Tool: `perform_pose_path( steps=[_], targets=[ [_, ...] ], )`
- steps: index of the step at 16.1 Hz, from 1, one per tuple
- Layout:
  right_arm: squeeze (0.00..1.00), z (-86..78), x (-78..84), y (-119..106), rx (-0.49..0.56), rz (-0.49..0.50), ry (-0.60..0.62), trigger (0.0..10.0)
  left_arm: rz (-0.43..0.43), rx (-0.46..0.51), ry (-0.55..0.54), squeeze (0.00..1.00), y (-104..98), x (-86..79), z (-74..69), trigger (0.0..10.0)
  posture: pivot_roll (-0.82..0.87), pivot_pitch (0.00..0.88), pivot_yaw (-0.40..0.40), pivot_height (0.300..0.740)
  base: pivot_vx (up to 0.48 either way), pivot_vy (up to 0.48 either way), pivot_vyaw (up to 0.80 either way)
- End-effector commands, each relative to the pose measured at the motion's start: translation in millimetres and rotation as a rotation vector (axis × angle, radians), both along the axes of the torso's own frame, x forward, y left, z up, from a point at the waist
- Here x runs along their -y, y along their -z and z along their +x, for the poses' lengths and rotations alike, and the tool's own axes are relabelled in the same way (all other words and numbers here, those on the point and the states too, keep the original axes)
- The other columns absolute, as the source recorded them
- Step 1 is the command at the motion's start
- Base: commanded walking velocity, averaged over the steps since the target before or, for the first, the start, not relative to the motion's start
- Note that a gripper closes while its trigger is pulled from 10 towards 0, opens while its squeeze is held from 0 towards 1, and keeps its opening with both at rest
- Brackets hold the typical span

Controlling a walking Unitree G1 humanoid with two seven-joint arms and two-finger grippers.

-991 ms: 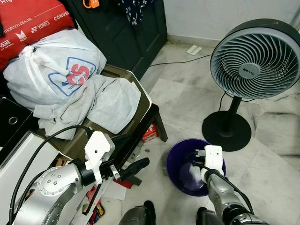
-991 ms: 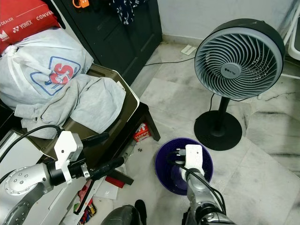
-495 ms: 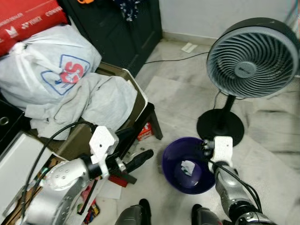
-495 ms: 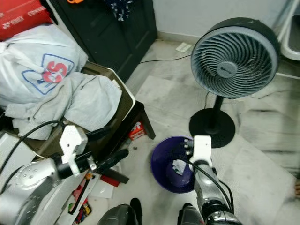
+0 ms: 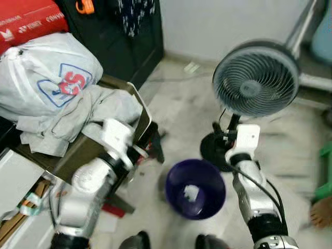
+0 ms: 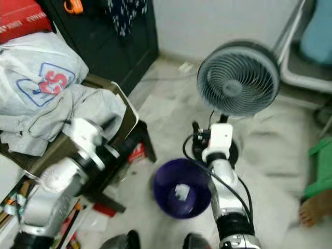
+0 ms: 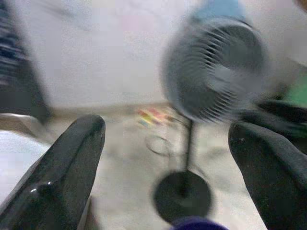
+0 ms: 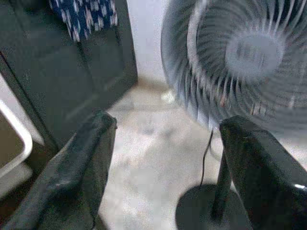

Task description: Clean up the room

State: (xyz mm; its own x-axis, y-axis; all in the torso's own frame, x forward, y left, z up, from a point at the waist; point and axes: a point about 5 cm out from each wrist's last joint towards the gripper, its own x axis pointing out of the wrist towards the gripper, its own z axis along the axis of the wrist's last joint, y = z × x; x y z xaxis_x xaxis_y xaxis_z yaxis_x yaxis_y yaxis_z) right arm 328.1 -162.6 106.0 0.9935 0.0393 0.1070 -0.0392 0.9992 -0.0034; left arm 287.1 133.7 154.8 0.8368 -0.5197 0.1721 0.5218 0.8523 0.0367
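A purple bin stands on the pale floor with a white crumpled scrap lying inside it. My right gripper is raised above the bin's far rim, close to the fan's pole. Its fingers are open with nothing between them. My left gripper hangs beside the chair's front edge, pointing toward the fan. It is open and empty too, and the bin's rim shows just below it. The eye views are blurred.
A grey standing fan rises just behind the bin. On the left, a chair holds grey clothes and a white plastic bag before a dark cabinet. A person's foot is at the right edge.
My right gripper rose out of the purple bin, leaving the white scrap inside. My left arm lifted and swung toward the fan. The camera has tilted up and shifted.
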Motion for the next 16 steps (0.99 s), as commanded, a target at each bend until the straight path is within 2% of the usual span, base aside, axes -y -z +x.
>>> perform_pose_path(
  steps=[1, 3, 4, 5, 10, 11, 12, 13, 14, 16],
  targets=[
    [1.0, 1.9, -9.7, -5.1, 0.003, 0.021, -0.032, 10.0, -0.008, -0.003, -0.163, 0.0, 2.8, -22.4, 6.8, 10.0, -0.01, 0.029, 0.042, 0.74, 0.0, 0.0, 0.0],
    [1.0, 1.2, -15.7, -15.5, 0.032, 0.027, -0.065, 10.0, -0.05, 0.01, -0.338, 0.0, 0.7, -48.0, 7.5, 10.0, -0.01, 0.0, 0.019, 0.74, 0.0, 0.0, 0.0],
    [1.0, 0.1, -16.3, -17.8, 0.031, 0.027, -0.072, 10.0, -0.053, 0.019, -0.364, 0.0, 0.8, -50.6, 7.8, 10.0, -0.01, 0.0, 0.016, 0.74, 0.0, 0.0, 0.0],
    [1.0, -5.1, -19.1, -26.3, 0.056, -0.009, -0.107, 10.0, -0.063, 0.032, -0.439, 0.0, 3.6, -60.9, 4.1, 10.0, -0.01, 0.0, 0.001, 0.74, 0.0, 0.0, 0.0],
    [1.0, -18.9, -6.8, -26.9, 0.045, -0.031, -0.114, 10.0, -0.069, 0.033, -0.501, 0.0, 9.6, -67.6, -3.0, 10.0, -0.03, 0.0, -0.003, 0.74, 0.0, 0.0, 0.0],
    [1.0, -29.7, 4.4, -22.9, 0.027, -0.054, -0.067, 10.0, -0.059, 0.021, -0.524, 0.0, 15.4, -77.8, -11.2, 10.0, -0.06, 0.0, 0.019, 0.74, 0.0, 0.0, 0.0],
    [1.0, -33.6, 8.5, -20.3, 0.019, -0.063, -0.048, 10.0, -0.059, 0.007, -0.534, 0.0, 19.8, -81.8, -14.6, 10.0, -0.06, 0.0, 0.022, 0.74, 0.0, 0.0, 0.0],
    [0.77, -43.3, 20.0, -19.9, 0.018, -0.079, 0.0, 10.0, -0.047, -0.011, -0.546, 0.0, 27.1, -88.0, -23.4, 10.0, -0.06, 0.0, 0.025, 0.74, 0.0, 0.0, 0.0],
    [0.0, -51.3, 29.3, -18.1, 0.003, -0.1, 0.034, 10.0, -0.039, -0.025, -0.542, 0.0, 31.2, -90.8, -30.2, 10.0, -0.07, 0.0, 0.024, 0.74, 0.0, 0.0, 0.0],
    [0.0, -71.1, 50.0, -9.2, -0.061, -0.178, 0.115, 10.0, -0.013, -0.044, -0.519, 0.0, 36.8, -91.3, -40.2, 10.0, -0.07, 0.0, 0.0, 0.74, 0.0, 0.0, 0.0]
  ],
)
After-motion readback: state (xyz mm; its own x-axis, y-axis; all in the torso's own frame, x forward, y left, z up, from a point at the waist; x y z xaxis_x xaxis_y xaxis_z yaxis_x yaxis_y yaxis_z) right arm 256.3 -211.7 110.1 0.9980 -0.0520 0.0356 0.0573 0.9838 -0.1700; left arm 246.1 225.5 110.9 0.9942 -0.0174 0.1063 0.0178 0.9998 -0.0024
